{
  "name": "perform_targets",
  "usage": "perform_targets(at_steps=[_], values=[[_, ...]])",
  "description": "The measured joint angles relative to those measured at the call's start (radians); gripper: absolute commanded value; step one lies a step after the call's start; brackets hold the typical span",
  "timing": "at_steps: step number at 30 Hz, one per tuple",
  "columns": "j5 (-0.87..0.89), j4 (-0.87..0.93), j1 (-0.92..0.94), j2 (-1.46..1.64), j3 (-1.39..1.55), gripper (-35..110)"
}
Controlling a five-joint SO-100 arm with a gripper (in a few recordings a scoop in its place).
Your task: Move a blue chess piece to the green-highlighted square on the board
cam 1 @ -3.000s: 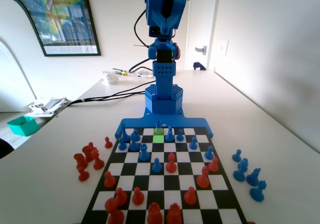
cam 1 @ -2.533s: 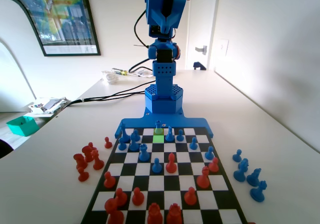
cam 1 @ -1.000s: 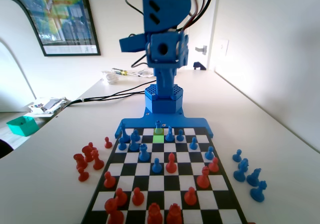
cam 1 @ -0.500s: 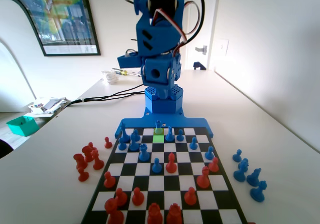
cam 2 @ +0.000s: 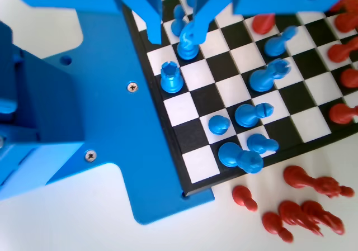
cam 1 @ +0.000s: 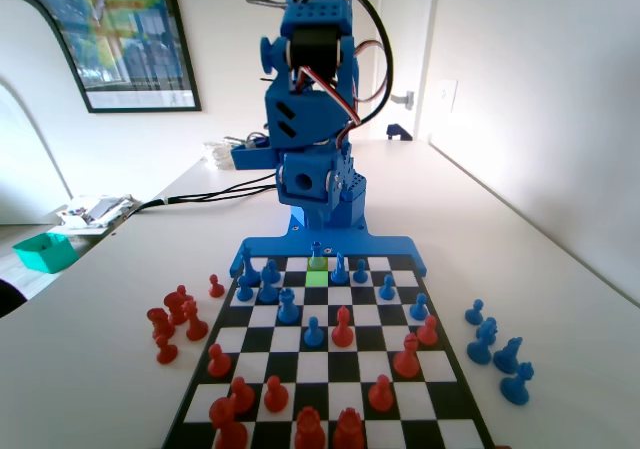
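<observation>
The blue two-fingered tool (cam 2: 177,34) hangs from the top edge of the wrist view with its jaws spread apart and nothing held between them; under the gap, close to the right-hand jaw's tip, stands the small slim blue plastic chess piece with a narrow pointed top (cam 2: 189,41); whether that jaw touches it I cannot tell; the piece is upright on its round base, glossy, narrowing from base to tip; just below the tool in that view a second blue piece with a notched crown (cam 2: 172,77) stands at the edge of the flat black-and-white chequered board (cam 2: 291,122); in the fixed view the pointed piece (cam 1: 340,267) stands just right of the single bright green-highlighted square (cam 1: 317,278), which is bare; loose red pieces (cam 2: 296,214) lie on the white tabletop (cam 1: 120,299) off the board's lower edge, well apart from the tool.
</observation>
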Motion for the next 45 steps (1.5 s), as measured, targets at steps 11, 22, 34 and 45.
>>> perform_targets(at_steps=[11, 22, 34, 45], values=[[-0.006, -0.149, 0.005, 0.0, 0.121, 14], [-0.006, -0.258, 0.06, -0.049, 0.16, 15], [-0.006, -0.388, 0.057, -0.075, 0.209, 16], [-0.006, -0.439, 0.041, -0.074, 0.241, 16]])
